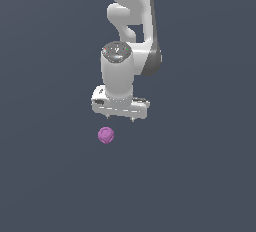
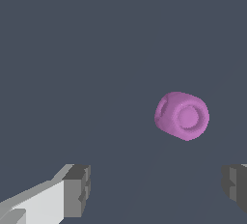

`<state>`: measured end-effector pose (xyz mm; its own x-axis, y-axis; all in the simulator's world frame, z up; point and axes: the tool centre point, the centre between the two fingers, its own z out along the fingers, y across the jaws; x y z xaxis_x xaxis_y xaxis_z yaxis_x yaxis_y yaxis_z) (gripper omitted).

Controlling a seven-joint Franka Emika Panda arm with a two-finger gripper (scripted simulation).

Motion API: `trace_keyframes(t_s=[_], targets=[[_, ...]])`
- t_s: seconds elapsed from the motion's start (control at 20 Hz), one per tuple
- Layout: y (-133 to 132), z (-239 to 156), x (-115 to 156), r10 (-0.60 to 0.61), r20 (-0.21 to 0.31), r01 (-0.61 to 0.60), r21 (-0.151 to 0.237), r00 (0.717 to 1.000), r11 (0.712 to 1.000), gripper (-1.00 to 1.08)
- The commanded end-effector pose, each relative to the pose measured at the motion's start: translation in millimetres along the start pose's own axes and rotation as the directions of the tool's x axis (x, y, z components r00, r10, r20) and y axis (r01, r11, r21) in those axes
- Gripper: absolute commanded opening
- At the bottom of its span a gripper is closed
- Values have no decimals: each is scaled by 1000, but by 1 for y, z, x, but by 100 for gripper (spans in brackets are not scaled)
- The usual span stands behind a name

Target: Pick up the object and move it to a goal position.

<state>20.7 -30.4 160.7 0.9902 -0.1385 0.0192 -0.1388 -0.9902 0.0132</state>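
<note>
Here's the gripper, pointing straight down under the white arm, and its two grey fingertips stand wide apart with nothing between them. In the wrist view one pad sits on its white finger at one edge of the picture and the other pad is barely in frame at the opposite edge. In the exterior view only two small nubs poke out beneath the white gripper body.

Now the object: a small purple-pink lump, rounded and bumpy (in the wrist view it looks almost like a stubby barrel with a ring on its face). It lies below the gripper and a little toward the exterior view's left, close by but clearly apart from the fingertips, no contact. In the wrist view it falls within the span between the two pads, nearer the far-edge one.

All around is a flat, dark blue-grey surface; whether the object rests on it I can't tell.
</note>
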Motion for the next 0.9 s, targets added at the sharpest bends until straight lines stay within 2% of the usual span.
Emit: trace_keyframes(t_s=[0.0, 0.4, 0.65, 0.85], targets=[[15, 16, 7, 88, 6, -88, 5, 996, 996, 100], [56, 58, 21, 310, 20, -310, 7, 950, 951, 100], [68, 70, 23, 371, 22, -371, 5, 928, 929, 100], [69, 72, 23, 375, 23, -375, 4, 927, 927, 100]])
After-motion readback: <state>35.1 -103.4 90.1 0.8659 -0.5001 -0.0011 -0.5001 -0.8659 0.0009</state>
